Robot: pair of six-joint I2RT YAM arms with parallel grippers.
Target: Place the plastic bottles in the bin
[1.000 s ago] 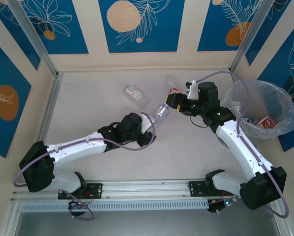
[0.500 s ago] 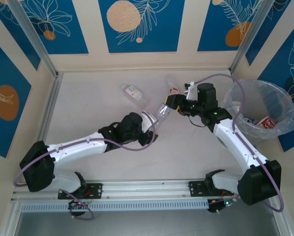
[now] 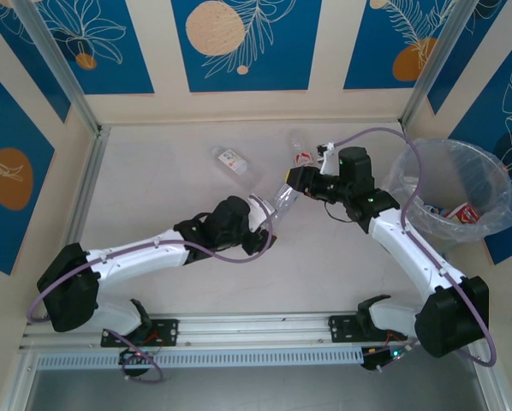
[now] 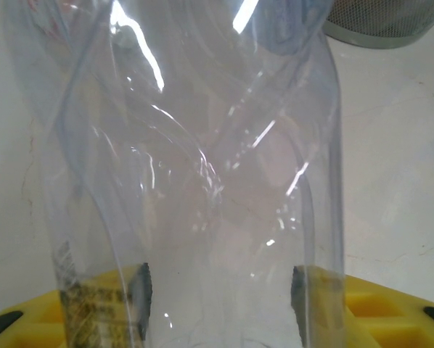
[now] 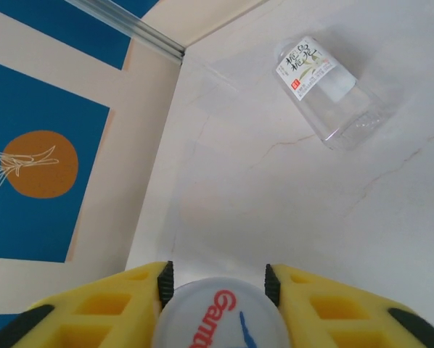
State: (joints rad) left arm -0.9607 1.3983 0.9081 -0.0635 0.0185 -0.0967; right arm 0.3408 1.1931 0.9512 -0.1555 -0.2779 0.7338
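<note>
A clear plastic bottle [image 3: 282, 198] is held slanted above the table's middle, between both arms. My left gripper [image 3: 267, 219] is shut on its body; in the left wrist view the clear bottle [image 4: 202, 181] stands between the yellow fingers [image 4: 333, 301]. My right gripper [image 3: 295, 180] is shut on its white cap [image 5: 218, 319], which carries red lettering. A second clear bottle [image 3: 231, 161] with a white label lies on the table, the same bottle [image 5: 323, 85] in the right wrist view. A third bottle [image 3: 300, 153] lies just behind the right gripper. The bin [image 3: 487, 175] stands at the right.
A red-and-white item and a little other litter lie inside the bin's clear bag. The bin's mesh wall [image 4: 380, 22] shows beyond the held bottle. Walls and metal posts [image 3: 76, 94] close in the table at back and sides. The right arm's cable loops over the right side.
My right gripper has slid left onto the held bottle's cap and closed on it. The left arm and the bottle have barely moved.
</note>
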